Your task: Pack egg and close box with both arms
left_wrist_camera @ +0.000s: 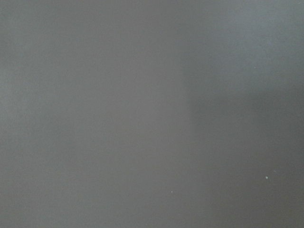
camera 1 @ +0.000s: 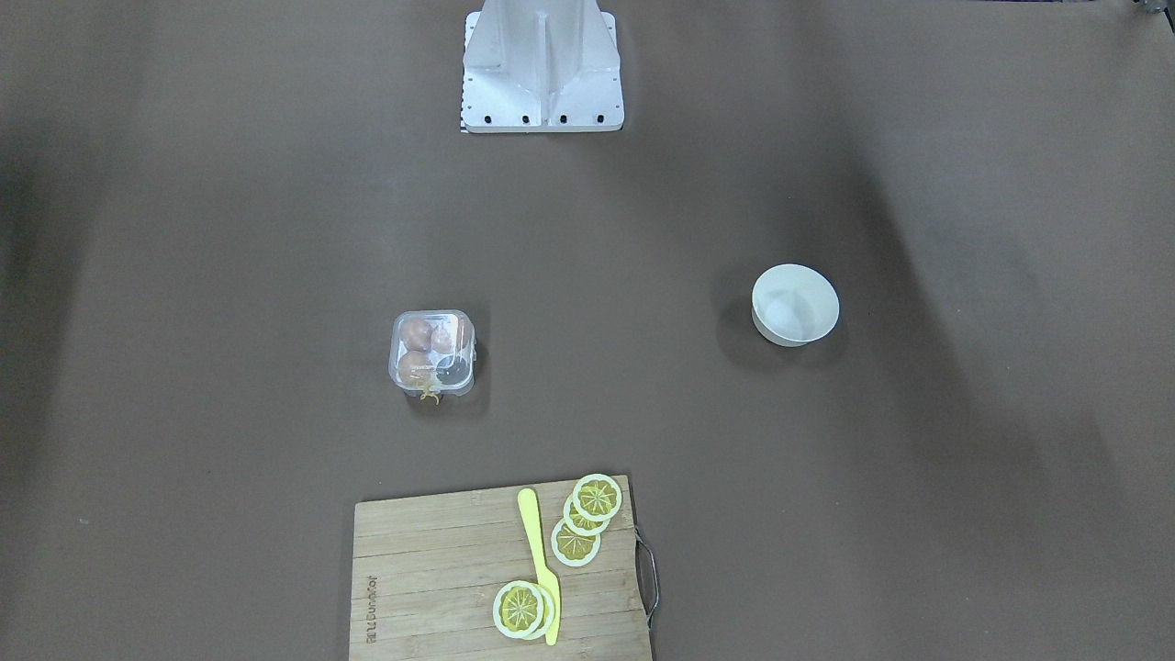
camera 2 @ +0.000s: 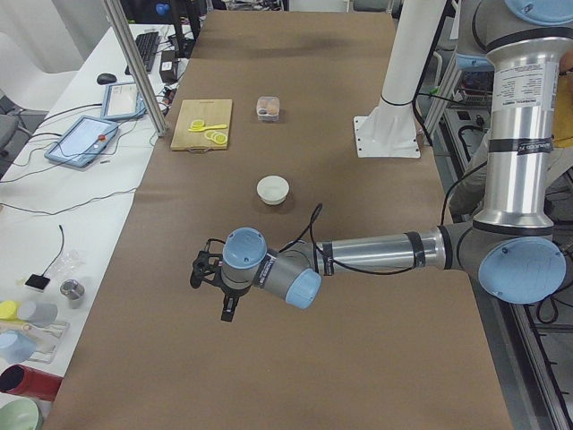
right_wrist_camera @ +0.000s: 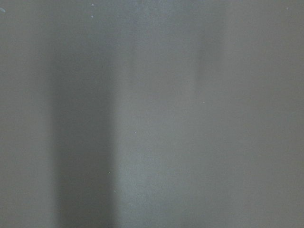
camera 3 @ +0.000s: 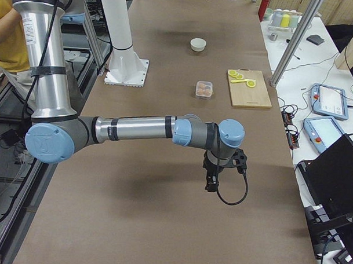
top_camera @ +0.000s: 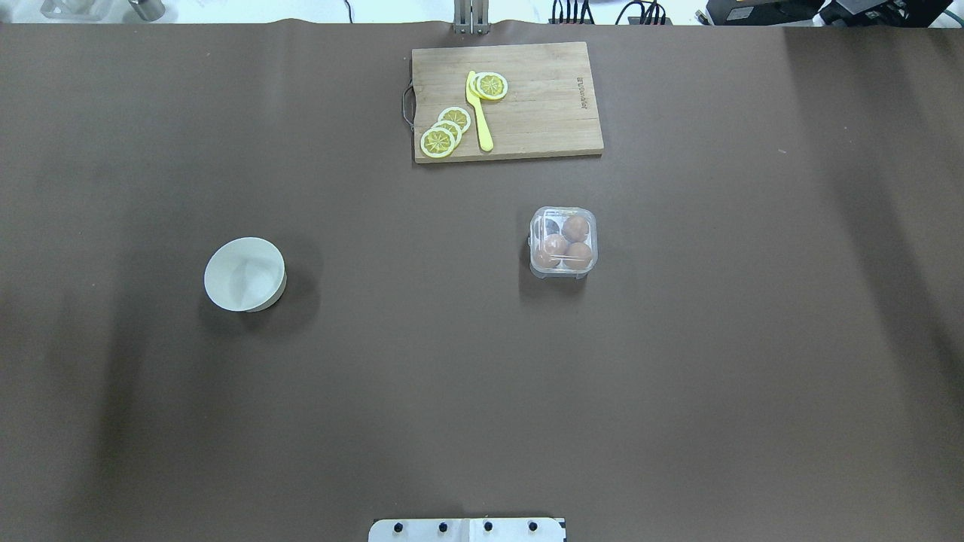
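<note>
The box (top_camera: 563,242) is a small clear-plastic carton right of the table's middle, also seen in the front-facing view (camera 1: 432,352). Its lid lies down over the cells. Three brown eggs (top_camera: 578,255) sit inside, and the fourth cell looks dark. I cannot tell which one is the task's egg. Both arms hang far from the box, out over the table's ends. The left gripper (camera 2: 200,269) shows only in the left side view and the right gripper (camera 3: 213,178) only in the right side view. Both are wide open. The wrist views show only bare brown table.
A white bowl (top_camera: 245,274) stands on the robot's left side. At the far edge lies a wooden cutting board (top_camera: 542,113) with lemon slices (top_camera: 444,134) and a yellow knife (top_camera: 480,113). The white stand base (camera 1: 542,69) sits at the robot's edge.
</note>
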### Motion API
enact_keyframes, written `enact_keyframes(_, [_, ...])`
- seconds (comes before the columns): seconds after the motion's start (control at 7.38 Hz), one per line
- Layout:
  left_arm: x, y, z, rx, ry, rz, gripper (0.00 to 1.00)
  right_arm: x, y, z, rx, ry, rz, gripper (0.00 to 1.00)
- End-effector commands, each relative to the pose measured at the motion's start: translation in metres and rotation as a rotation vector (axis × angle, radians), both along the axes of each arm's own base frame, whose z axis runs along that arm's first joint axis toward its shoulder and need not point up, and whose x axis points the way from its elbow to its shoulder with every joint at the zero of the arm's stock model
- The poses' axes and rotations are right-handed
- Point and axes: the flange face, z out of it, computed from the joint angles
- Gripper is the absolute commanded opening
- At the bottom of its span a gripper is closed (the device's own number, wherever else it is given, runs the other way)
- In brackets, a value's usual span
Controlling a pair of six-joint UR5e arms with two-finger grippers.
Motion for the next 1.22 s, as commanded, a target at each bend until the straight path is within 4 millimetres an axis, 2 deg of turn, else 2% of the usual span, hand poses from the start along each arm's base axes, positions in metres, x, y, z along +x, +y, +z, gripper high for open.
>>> enact_keyframes(0.0, [0.000,-0.022,-0.018,-0.032,-0.020,-0.005,0.97,0.000,0.004,0.000,0.000,0.000,0.001,1.00])
enact_keyframes(0.27, [0.002,-0.025,-0.046,-0.014,-0.017,-0.004,0.97,0.000,0.006,-0.006,0.007,0.005,0.005,1.00])
enact_keyframes(0.41, [0.002,-0.054,-0.074,-0.031,-0.020,-0.006,0.97,0.000,0.005,-0.006,0.009,0.008,0.005,1.00])
enact_keyframes(0.54, [0.003,-0.066,-0.087,-0.045,-0.021,-0.006,0.97,0.000,0.005,-0.007,0.011,0.008,0.006,1.00])
enact_keyframes(1.08, [0.003,-0.068,-0.091,-0.036,-0.021,-0.005,0.97,-0.001,-0.016,-0.032,0.065,0.019,0.005,1.00])
